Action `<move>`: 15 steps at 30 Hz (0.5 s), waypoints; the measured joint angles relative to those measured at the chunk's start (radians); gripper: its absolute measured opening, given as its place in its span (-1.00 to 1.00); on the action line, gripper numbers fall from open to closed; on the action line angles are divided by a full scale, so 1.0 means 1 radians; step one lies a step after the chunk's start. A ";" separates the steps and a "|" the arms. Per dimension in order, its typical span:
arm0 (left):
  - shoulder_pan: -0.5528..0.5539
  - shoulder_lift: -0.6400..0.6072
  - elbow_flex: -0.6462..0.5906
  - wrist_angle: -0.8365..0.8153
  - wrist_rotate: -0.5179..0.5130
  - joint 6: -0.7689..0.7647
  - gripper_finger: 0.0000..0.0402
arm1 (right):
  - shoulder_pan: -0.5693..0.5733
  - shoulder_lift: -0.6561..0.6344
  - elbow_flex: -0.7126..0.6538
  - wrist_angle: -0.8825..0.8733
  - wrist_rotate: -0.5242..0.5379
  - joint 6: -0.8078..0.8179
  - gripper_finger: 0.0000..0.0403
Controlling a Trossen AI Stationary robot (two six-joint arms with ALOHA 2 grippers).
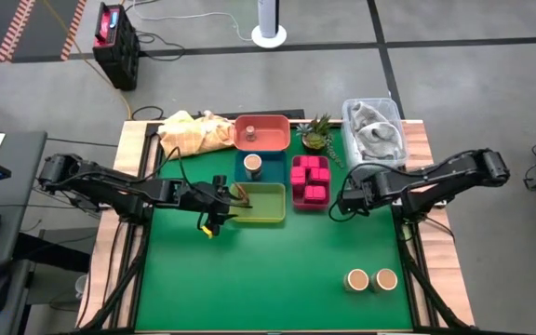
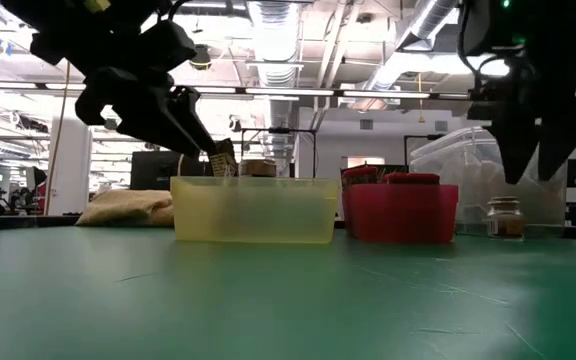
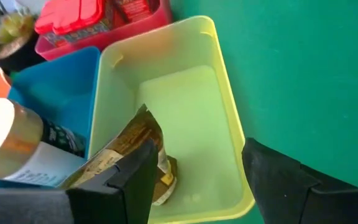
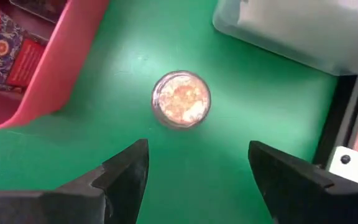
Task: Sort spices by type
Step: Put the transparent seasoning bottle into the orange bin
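My left gripper [image 3: 197, 163] is open above the near left end of the yellow tray [image 1: 273, 216]. A brown paper spice packet [image 3: 132, 146] stands tilted in that tray, its lower end on the floor and its side against the tray's wall, right beside one finger [image 3: 129, 180]. My right gripper [image 4: 197, 152] is open above the mat, just right of the pink tray [image 1: 310, 198]. A tiny short jar with orange-brown spice [image 4: 180, 99] stands upright on the mat ahead of its fingers and shows in the low view [image 2: 506, 218]. My left gripper has one finger [image 3: 132, 177] close against the packet's lower side [image 3: 148, 140] inside the yellow tray. I cannot tell whether it touches. The other finger stands clear over the tray's near rim.
The pink tray holds pink boxes [image 1: 310, 172]. The blue tray [image 1: 240, 175] holds a tan-topped jar [image 1: 252, 166], and the salmon tray [image 1: 270, 141] a small jar. Two tan-topped jars [image 1: 370, 279] stand near right. A plant [image 1: 316, 135], a clear bin [image 1: 375, 126] and a yellow bag [image 1: 194, 132] stand at the far edge.
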 joint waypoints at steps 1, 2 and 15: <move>0.000 0.000 -0.002 0.005 -0.003 0.006 0.12 | 0.000 0.000 -0.011 0.013 0.009 0.003 0.50; 0.000 0.000 -0.003 0.008 -0.006 0.013 0.12 | 0.000 0.000 -0.022 0.028 0.017 0.003 0.50; 0.000 0.000 -0.003 0.008 -0.025 0.028 0.12 | -0.099 -0.001 -0.083 0.185 0.042 -0.133 0.71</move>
